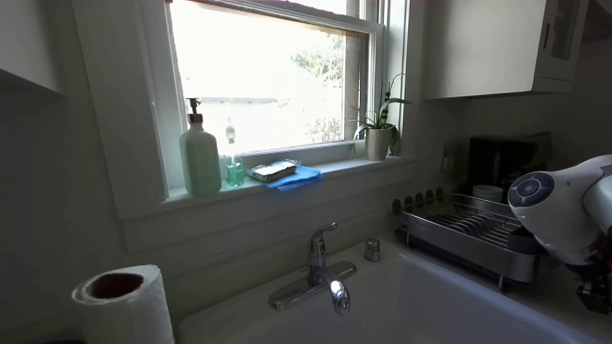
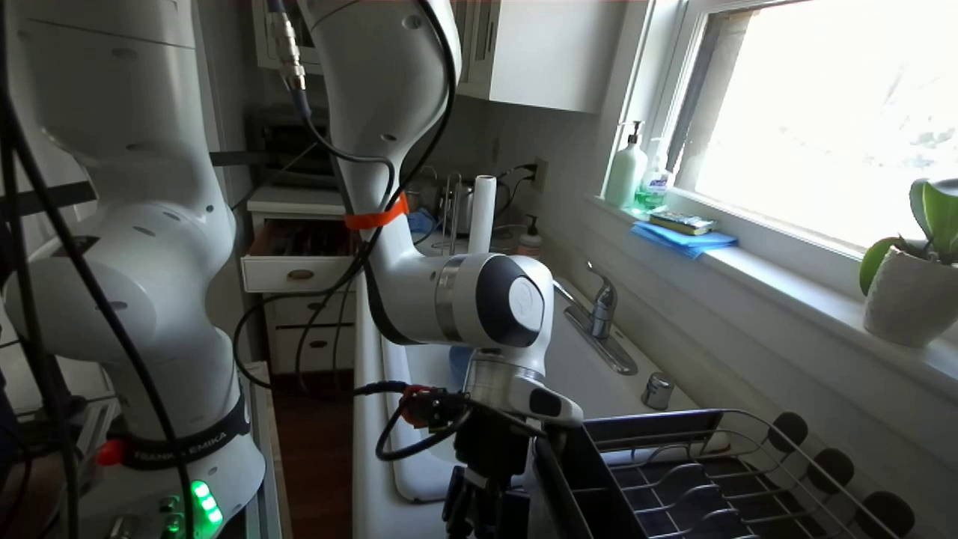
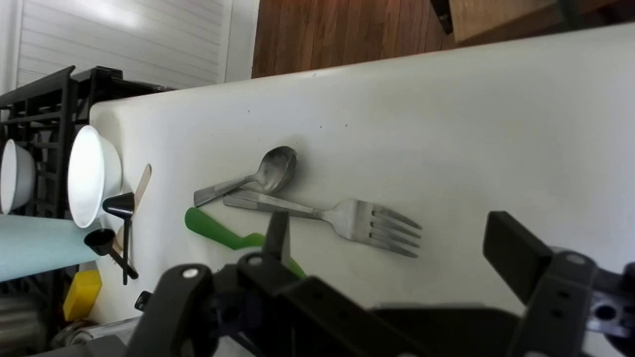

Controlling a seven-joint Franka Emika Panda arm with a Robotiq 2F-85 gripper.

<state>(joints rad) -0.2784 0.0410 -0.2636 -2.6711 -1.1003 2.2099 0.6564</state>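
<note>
My gripper (image 3: 397,243) is open and empty above a white counter (image 3: 471,124) in the wrist view. A metal fork (image 3: 349,218) lies on the counter, its head between the two fingers in the picture and apart from them. A metal spoon (image 3: 278,168) lies beside it, its bowl by the fork's handle end. A green utensil (image 3: 213,228) lies nearby, partly hidden behind the left finger. In an exterior view the gripper (image 2: 486,501) points down beside the dish rack (image 2: 703,479); its tips run to the frame's bottom. The gripper (image 1: 593,291) also shows at the right edge of an exterior view.
In the wrist view, a white bowl (image 3: 92,176), black measuring spoons (image 3: 119,206) and a yellow sponge (image 3: 82,295) are at left. The sink faucet (image 1: 318,258) stands behind the sink. Soap bottles (image 1: 201,157) and a potted plant (image 1: 377,143) line the sill.
</note>
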